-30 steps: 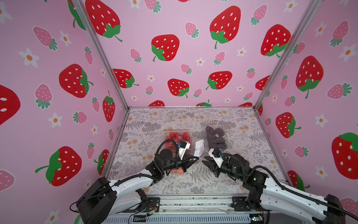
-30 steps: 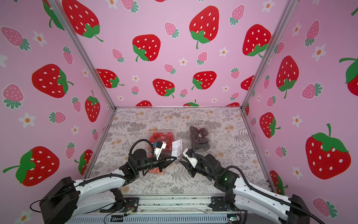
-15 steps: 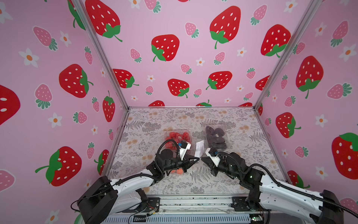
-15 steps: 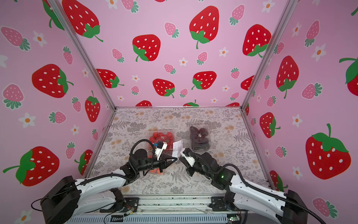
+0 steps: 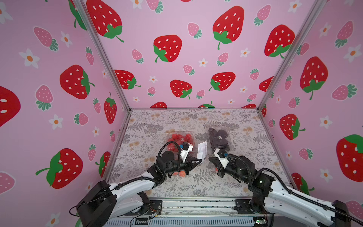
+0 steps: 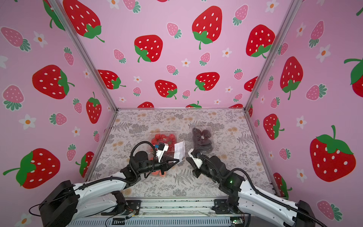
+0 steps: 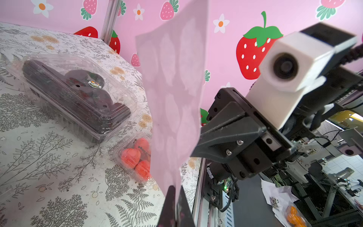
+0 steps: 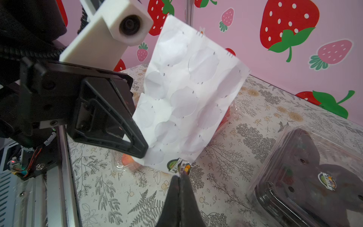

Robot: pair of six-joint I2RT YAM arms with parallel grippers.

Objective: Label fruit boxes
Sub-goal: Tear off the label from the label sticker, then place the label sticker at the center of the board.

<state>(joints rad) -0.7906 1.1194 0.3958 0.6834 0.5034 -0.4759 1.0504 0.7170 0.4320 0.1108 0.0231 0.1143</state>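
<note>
My left gripper point(image 5: 200, 161) point(image 7: 175, 198) is shut on the lower edge of a white sticker sheet point(image 5: 202, 150) point(image 8: 188, 98) and holds it upright above the table. My right gripper point(image 5: 209, 158) point(image 8: 180, 177) is shut on a printed sticker point(image 8: 179, 165) peeled off the sheet. The strawberry box point(image 5: 180, 137) and the dark-fruit box point(image 5: 219, 138) point(image 7: 78, 94), which bears a small label point(image 8: 326, 180), lie behind the grippers. A small box of orange-red fruits point(image 7: 135, 159) sits below the right gripper. Another box with orange fruit point(image 5: 181, 174) point(image 8: 125, 159) lies under my left arm.
Pink strawberry-print walls point(image 5: 176, 59) close the floral table point(image 5: 176, 119) on three sides, with metal posts point(image 5: 110, 64) at the back corners. A metal rail point(image 5: 196, 204) runs along the table's front edge.
My right gripper has closed on the sticker at the sheet's lower corner and pulled it away. The left gripper has kept holding the sheet in the same place.
</note>
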